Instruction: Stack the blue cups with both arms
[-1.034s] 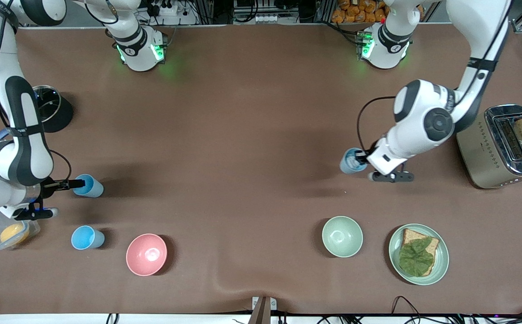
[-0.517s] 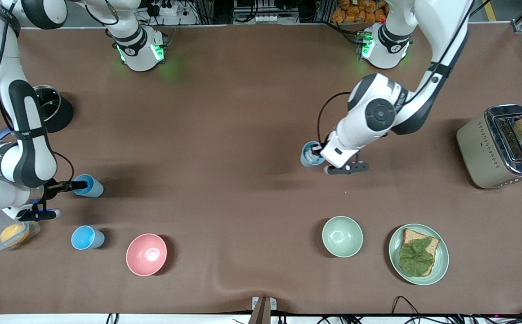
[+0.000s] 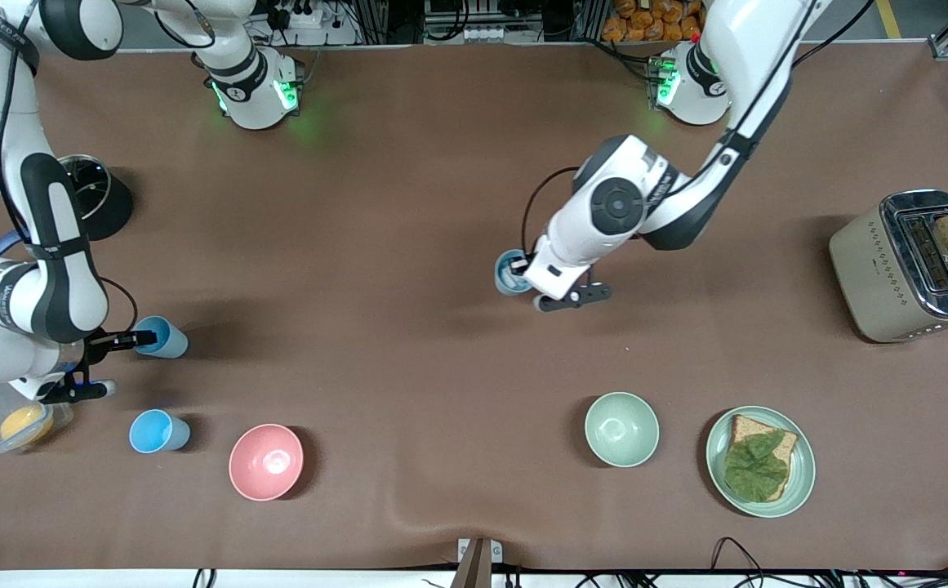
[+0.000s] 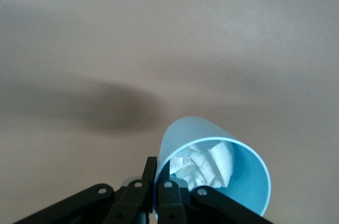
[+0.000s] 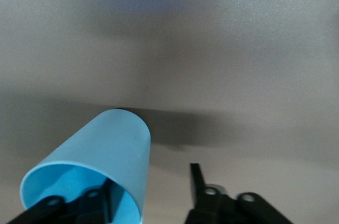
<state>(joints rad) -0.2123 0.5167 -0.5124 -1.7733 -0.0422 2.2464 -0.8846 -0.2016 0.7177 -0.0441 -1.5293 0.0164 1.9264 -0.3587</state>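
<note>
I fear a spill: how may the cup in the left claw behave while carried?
Probably light: the left claw holds the cup by one rim wall, so it may tilt. Its paper wad could fall out. Right claw straddles another cup.

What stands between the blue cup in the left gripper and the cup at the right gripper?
Nothing visible. Only bare table lies between the held cup, pinched in the left gripper, and the standing cup at the right gripper. The pink bowl sits nearer the front camera, off that line.
</note>
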